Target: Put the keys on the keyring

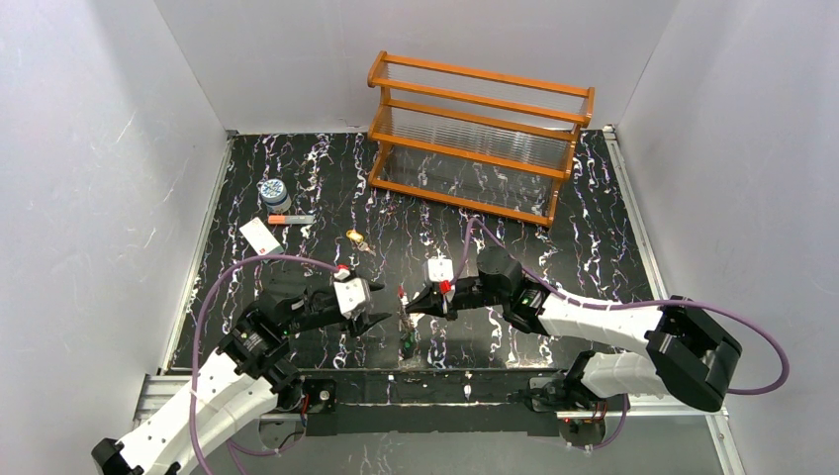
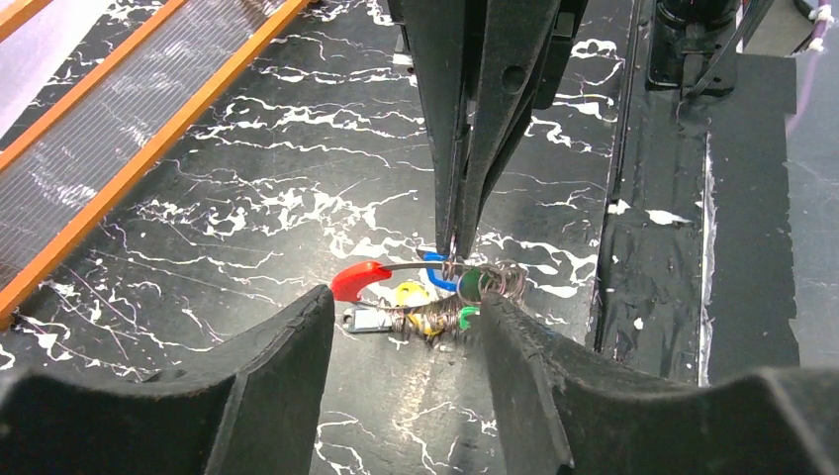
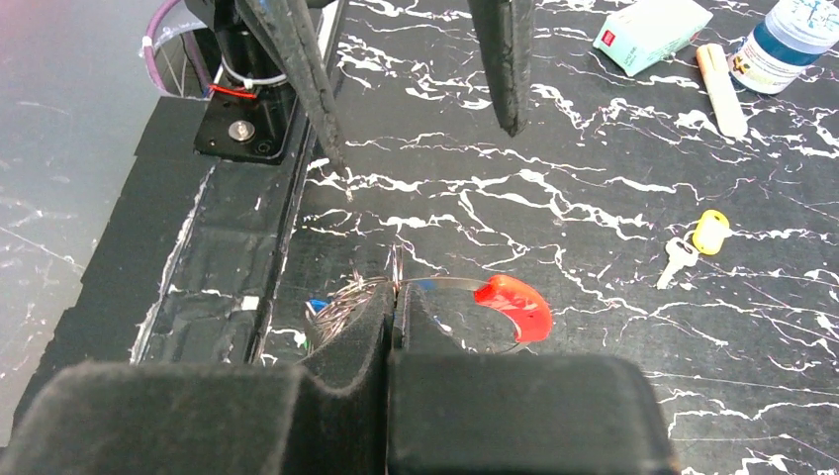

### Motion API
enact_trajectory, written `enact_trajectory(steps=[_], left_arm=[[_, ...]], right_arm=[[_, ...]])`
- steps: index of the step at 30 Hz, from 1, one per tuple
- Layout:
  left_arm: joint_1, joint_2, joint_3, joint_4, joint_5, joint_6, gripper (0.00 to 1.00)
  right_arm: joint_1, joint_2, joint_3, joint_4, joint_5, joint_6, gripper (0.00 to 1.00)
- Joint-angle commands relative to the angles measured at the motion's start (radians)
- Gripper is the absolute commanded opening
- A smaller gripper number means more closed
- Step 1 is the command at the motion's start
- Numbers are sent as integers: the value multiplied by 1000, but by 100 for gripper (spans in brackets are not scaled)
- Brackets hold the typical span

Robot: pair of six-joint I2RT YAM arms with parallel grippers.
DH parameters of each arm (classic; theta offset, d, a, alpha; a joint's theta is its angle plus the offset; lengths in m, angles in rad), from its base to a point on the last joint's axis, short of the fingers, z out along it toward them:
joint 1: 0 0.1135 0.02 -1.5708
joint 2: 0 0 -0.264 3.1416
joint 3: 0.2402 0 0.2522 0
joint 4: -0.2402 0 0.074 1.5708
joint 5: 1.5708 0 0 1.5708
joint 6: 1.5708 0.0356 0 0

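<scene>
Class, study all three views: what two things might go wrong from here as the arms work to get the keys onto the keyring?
1. The right gripper pinches only the thin wire of the keyring; a nudge from the open left gripper may twist it loose.
2. One yellow key lies flat on the table, apart from the bunched keys; gripping it looks awkward.

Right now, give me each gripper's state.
Left gripper: open, holding nothing.
Right gripper: closed on the keyring.
</scene>
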Motion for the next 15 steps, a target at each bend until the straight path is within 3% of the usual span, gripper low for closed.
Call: enact_trajectory(steps=[1, 7, 15], left_arm=[[-3, 22, 47, -58, 14, 69, 52], [-3, 101, 55, 13, 101, 50, 37], [-3, 156, 36, 116, 137, -2, 31]], right_arm=[[-4, -39, 47, -17, -4, -67, 1], [-4, -41, 51, -17, -31, -72, 1], [-4, -37, 61, -15, -36, -61, 1]])
